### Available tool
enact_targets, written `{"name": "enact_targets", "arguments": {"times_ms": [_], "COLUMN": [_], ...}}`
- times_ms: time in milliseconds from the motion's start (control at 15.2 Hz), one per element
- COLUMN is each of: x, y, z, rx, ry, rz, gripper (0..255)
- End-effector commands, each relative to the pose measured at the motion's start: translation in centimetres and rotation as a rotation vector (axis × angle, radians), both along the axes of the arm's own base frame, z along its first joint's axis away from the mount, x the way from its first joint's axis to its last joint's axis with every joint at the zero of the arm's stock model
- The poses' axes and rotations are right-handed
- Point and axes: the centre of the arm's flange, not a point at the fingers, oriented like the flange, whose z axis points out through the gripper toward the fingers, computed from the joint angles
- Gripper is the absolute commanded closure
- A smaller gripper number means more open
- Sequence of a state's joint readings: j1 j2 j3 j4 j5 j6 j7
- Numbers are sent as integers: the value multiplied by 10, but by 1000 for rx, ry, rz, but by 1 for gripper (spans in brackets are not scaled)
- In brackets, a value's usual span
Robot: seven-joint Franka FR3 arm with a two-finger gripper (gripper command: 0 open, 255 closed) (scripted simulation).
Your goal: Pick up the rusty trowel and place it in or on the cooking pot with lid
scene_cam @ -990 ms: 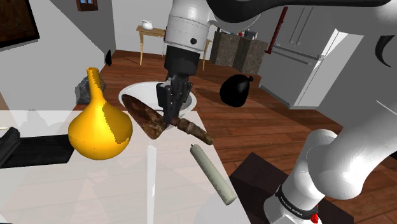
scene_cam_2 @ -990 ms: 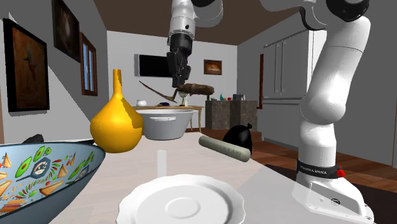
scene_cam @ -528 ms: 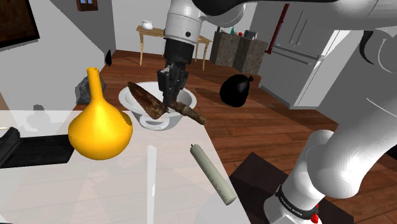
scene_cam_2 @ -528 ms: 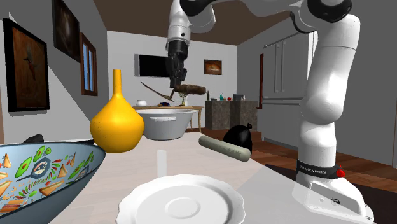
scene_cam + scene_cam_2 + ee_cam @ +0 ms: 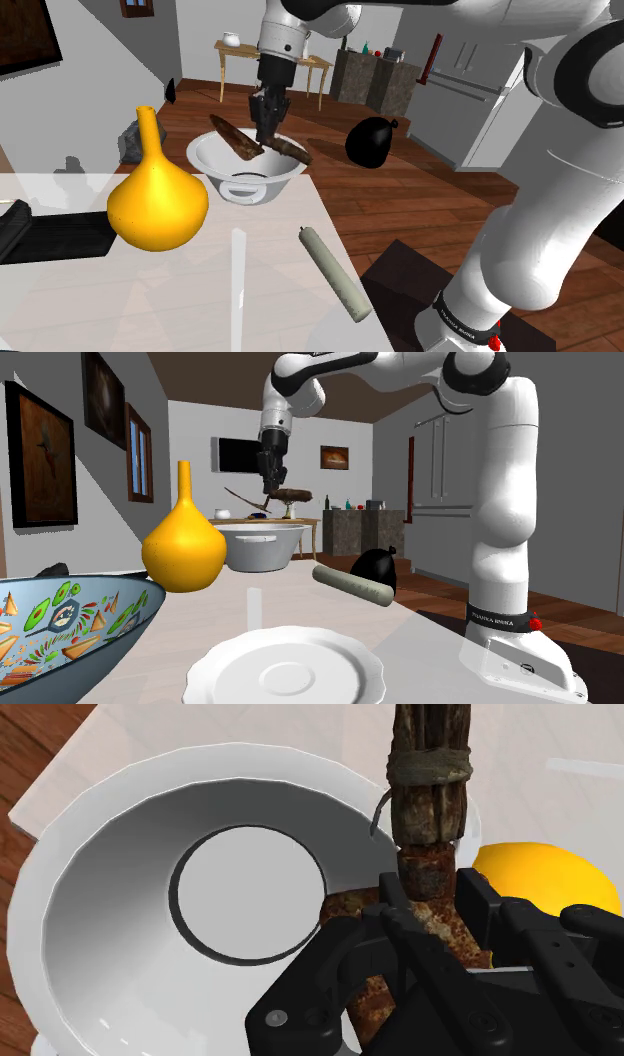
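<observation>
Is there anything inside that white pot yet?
Empty: the pot shows bare white inside; the rusty trowel hangs above it, clasped in the tool.

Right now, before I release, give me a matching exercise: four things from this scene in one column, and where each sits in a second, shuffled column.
Things:
1. rusty trowel
2. white pot
3. yellow vase
4. grey cylinder

Places:
A. lying on its side near the table edge
B. clasped in the gripper, in the air
C. standing on the table, beside the pot
D. open, at the table's far end, under the gripper

Pairs: 1-B, 2-D, 3-C, 4-A.
</observation>
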State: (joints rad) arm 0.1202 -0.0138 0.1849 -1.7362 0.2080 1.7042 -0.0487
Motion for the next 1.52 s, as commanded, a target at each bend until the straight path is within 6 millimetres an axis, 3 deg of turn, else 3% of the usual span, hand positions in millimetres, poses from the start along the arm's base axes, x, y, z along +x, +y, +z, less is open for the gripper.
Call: {"name": "enact_targets", "arguments": {"times_ms": [0, 528, 1452], "x": [20, 105, 107], "y": [-15, -78, -79], "z": [-1, -3, -66], "rx": [0, 0, 0], "ry": [-1, -1, -1], "rz": [1, 1, 1], "gripper": [255, 255, 255]}}
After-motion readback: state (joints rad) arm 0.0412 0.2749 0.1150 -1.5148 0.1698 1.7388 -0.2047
